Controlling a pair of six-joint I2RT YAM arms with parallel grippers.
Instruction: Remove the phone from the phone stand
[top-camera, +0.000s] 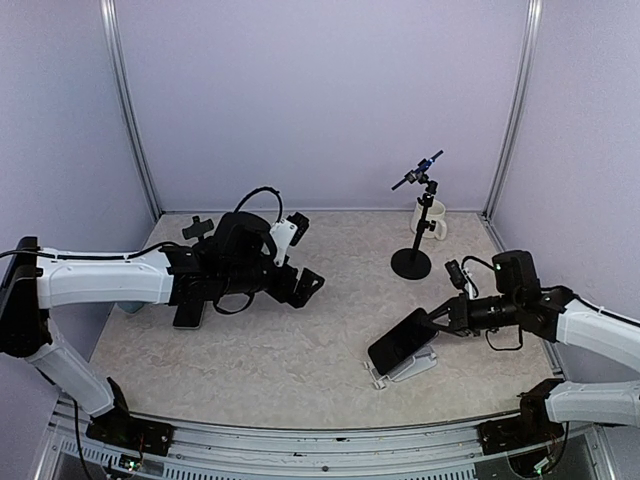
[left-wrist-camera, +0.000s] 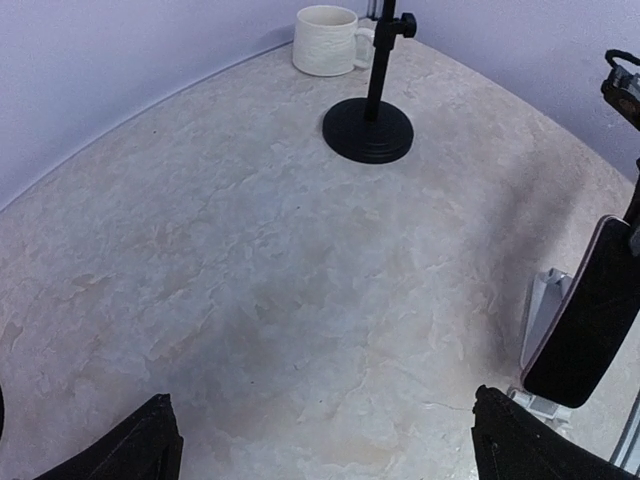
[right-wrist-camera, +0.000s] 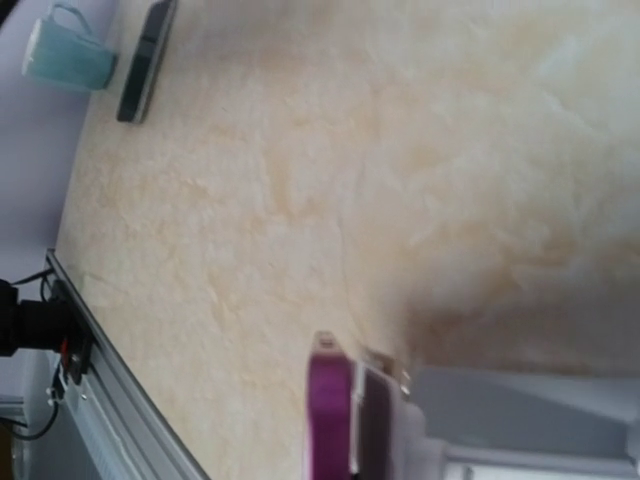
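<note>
The slim black phone (top-camera: 402, 340) leans tilted on its small white folding phone stand (top-camera: 412, 366), towards the near right of the pale marbled table (top-camera: 300, 350). The right gripper (top-camera: 438, 321) has its fingers at the phone's upper edge, and they are clamped on it. The left gripper (left-wrist-camera: 320, 452) hangs spread wide over bare tabletop, well apart from the phone. A black round-based pole stand (top-camera: 411, 262) and a white ribbed mug (top-camera: 431, 220) sit at the back.
</note>
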